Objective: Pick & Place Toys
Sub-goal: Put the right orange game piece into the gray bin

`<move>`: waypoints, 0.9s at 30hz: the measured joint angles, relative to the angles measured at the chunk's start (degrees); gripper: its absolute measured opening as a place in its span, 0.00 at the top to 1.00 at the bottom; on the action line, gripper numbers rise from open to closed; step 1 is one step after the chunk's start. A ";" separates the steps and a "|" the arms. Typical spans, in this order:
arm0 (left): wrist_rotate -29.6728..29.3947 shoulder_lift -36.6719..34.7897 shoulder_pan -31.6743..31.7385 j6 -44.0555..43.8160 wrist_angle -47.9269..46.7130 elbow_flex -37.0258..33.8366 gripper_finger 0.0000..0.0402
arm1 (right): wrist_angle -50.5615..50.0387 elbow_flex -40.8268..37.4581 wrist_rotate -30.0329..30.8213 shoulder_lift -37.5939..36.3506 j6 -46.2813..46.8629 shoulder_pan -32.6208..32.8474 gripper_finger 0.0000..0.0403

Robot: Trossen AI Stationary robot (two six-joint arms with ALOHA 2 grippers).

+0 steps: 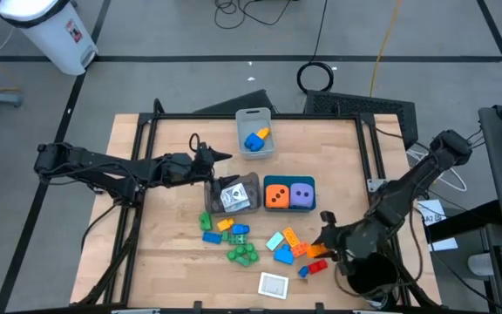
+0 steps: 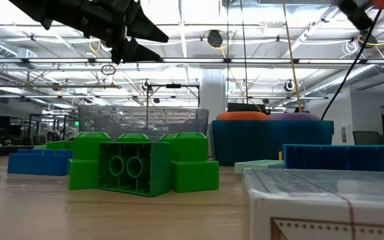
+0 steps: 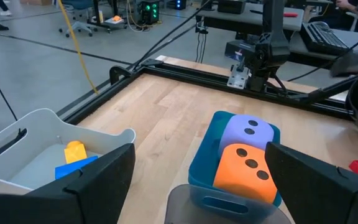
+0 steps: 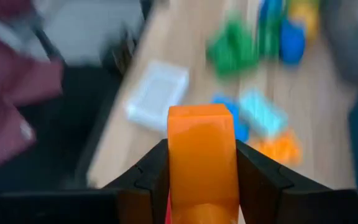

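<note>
**One orange brick in the right fingers, needs a bin**

Right gripper (image 4: 201,163) has its fingers closed on an orange brick (image 4: 202,155), lifted clear of the table (image 1: 172,253) at the near right corner. Below and ahead of the fingers: blue and orange bricks, a white-edged card (image 4: 158,94), green bricks (image 4: 234,45) further on.

Left gripper (image 3: 197,171) is wide open and empty, hovering with the grey bin (image 1: 237,194) under it. The teal bin (image 3: 205,163) with the orange die (image 3: 246,173) and purple die (image 3: 248,134) sits between and beyond its fingers; the pale bin (image 3: 45,140) with a blue and a yellow brick lies off one fingertip.

My read: carry the brick high enough to clear the pile, centre it over a bin, open only when low and inside the walls. The grip looks square, so slip risk is small. Watch the left arm near the grey bin.

Table is bare wood in a black frame. Beyond it: open workshop floor, cables, a white waste bin (image 1: 52,30), desks.
</note>
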 joint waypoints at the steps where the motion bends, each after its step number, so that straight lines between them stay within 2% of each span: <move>1: 0.00 0.00 0.00 0.01 -0.02 0.00 0.09 | 3.16 0.00 1.53 -0.44 -2.60 0.12 0.68; 5: 0.02 0.00 0.00 0.01 -0.02 0.01 0.09 | 13.78 0.00 7.29 -0.68 -11.38 -0.58 0.68; 8: 0.00 0.00 0.00 0.01 0.00 0.01 0.09 | 16.96 0.00 14.11 -0.68 -11.07 -3.85 0.68; 12: 0.00 0.00 0.00 0.01 0.00 0.01 0.09 | 18.30 0.00 14.48 -0.64 -14.17 -11.98 0.68; 14: 0.02 0.00 0.00 0.01 0.00 0.00 0.09 | 19.84 0.00 10.85 -0.60 -16.44 -17.39 0.68; 19: 0.02 0.00 0.00 0.01 0.00 0.01 0.09 | 27.53 0.00 -2.96 1.89 -20.20 -32.80 0.68; 27: 0.02 0.00 0.00 0.01 0.00 -0.01 0.09 | 39.56 0.04 -19.71 11.70 -21.47 -56.08 0.68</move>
